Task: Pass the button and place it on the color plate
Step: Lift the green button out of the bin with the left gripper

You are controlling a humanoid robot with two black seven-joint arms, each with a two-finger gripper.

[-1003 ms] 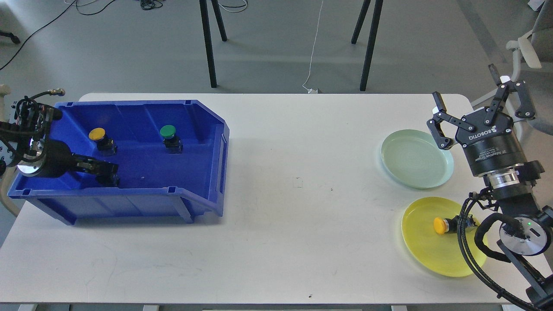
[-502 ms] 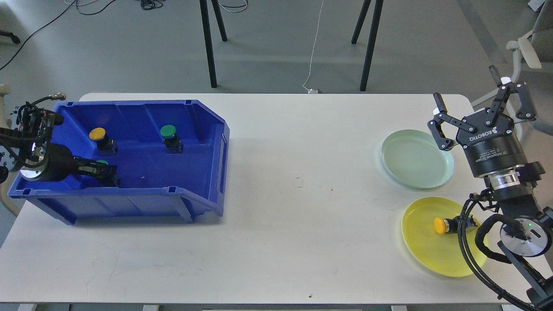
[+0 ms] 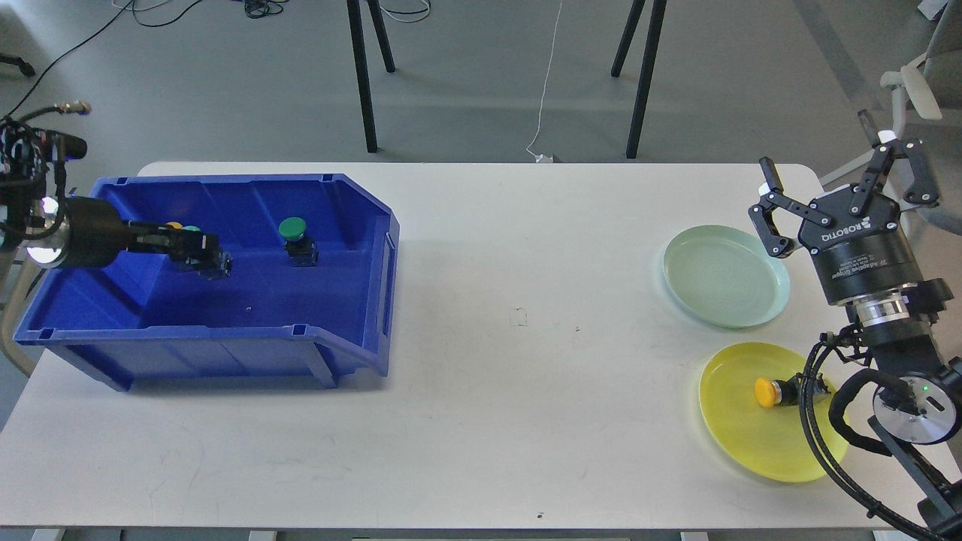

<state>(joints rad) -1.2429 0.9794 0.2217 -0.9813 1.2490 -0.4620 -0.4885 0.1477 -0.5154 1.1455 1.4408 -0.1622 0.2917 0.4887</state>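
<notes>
A white table (image 3: pixel 481 421) fills the lower part of the view, its top lightly scuffed. Behind it lies a grey floor (image 3: pixel 466 90). 4 black legs (image 3: pixel 364 75) stand on it in 2 splayed pairs. A white cord (image 3: pixel 547 83) runs down to a plug at the table's far edge. Black cables (image 3: pixel 150 11) trail at the upper left. A pale chair (image 3: pixel 928 83) stands at the right edge.

Table middle (image 3: pixel 526 315) bare; blue bin (image 3: pixel 338 225) walls hem left pincer (image 3: pixel 203 252).
</notes>
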